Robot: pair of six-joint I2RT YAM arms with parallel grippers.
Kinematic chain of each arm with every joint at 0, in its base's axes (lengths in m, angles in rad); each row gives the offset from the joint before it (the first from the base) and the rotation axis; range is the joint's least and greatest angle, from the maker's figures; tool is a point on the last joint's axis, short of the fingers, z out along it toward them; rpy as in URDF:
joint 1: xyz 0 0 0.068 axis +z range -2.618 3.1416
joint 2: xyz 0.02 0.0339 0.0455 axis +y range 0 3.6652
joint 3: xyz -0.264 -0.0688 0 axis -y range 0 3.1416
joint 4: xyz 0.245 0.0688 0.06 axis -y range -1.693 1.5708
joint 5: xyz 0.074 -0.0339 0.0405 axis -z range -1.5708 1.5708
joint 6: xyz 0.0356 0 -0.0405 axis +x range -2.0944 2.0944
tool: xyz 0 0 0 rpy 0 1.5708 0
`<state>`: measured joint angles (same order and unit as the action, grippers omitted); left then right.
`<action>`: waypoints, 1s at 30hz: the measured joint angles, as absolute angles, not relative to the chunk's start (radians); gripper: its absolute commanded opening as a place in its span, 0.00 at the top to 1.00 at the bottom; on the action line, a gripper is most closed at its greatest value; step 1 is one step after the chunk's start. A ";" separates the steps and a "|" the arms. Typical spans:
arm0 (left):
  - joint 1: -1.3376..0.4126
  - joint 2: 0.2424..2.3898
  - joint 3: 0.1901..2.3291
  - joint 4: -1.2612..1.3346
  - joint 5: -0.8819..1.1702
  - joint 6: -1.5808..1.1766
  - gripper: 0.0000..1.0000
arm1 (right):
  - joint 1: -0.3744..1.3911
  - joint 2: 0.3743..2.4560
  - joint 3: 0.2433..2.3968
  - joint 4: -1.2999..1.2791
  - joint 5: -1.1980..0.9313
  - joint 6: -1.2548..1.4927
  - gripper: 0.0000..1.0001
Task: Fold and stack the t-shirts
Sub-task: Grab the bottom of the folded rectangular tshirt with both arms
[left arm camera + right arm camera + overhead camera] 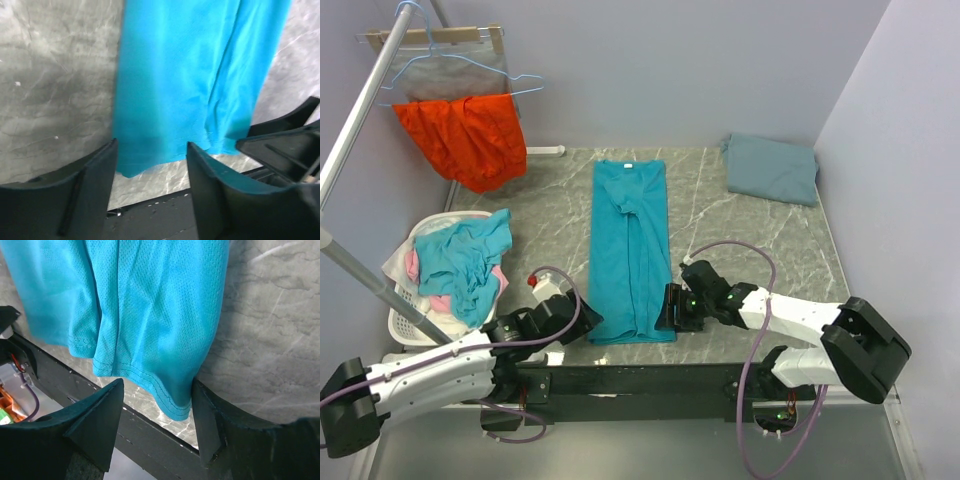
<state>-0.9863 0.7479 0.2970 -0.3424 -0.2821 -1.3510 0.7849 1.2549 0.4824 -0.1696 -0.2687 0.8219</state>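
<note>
Two hem corners, lower centre: teal shirt (630, 250) light, limp mesh. Jaws wide on left gripper (150, 170), right gripper (156, 410), astride corners. Pinch there.

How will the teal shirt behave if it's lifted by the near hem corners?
Likely floppy: the teal t-shirt lies flat with soft creases, so it should sag between grip points. Its thin mesh weave suggests it is light. It probably slides easily on the smooth table.
</note>
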 measured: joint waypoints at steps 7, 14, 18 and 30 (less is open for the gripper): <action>-0.988 0.715 0.373 -0.506 -0.356 -1.371 0.19 | 0.785 1.267 0.483 -0.150 -0.279 0.822 0.36; -0.989 0.796 0.422 -0.512 -0.362 -1.357 0.23 | 0.785 1.286 0.488 -0.128 -0.292 0.822 0.36; -0.990 0.847 0.380 -0.467 -0.340 -1.356 0.25 | 0.785 1.286 0.488 -0.128 -0.292 0.822 0.36; -0.992 0.836 0.273 -0.277 -0.283 -1.359 0.35 | 0.785 1.285 0.481 -0.113 -0.299 0.834 0.37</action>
